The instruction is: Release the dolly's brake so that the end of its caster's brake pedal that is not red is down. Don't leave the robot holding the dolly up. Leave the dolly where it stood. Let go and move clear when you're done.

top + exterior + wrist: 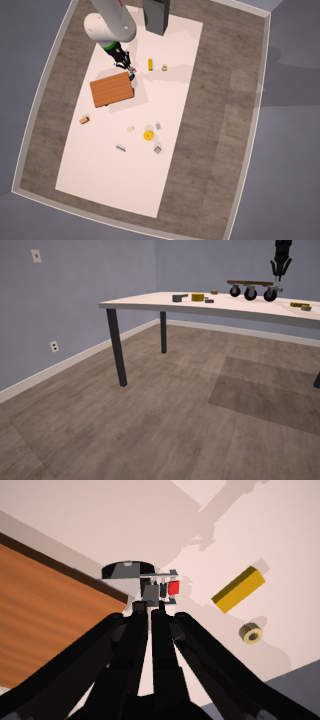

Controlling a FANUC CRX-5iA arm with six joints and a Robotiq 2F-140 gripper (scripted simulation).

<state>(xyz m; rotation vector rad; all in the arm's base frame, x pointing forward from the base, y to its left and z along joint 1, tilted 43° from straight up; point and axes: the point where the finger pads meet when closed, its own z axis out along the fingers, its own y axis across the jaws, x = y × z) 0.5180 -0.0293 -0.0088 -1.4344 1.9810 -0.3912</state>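
Dolly (111, 89): I see it standing on the white table (108, 165), wooden deck up, toward the end where the arm is mounted. In the exterior view its black wheels rest on the table surface.
Caster (270, 294): at the dolly corner nearest the gripper; in the wrist view I see its black wheel edge just past the deck corner.
Brake pedal (162, 588): sticks out from that caster, away from the deck. Its red end (173, 587) points away from the dolly; the other end is under the fingertips in the wrist view, and I cannot tell its tilt.
Gripper (150, 609): fingers nearly closed, a narrow gap apart, with nothing between them. The tips sit directly over the pedal, at or touching its non-red end; I cannot confirm contact from any view.
Arm (111, 23): white link reaching in over the table end behind the dolly.
Yellow bar (150, 64): lying flat on the table, near the braked corner, on the side away from the deck.
Small tan ring (164, 67): just beyond the yellow bar from the dolly.
Yellow disc (148, 135): well apart from the dolly, toward the table's middle, with small grey blocks near it.
Orange block (84, 120): near the dolly's far-from-gripper side, close to the table's long edge.
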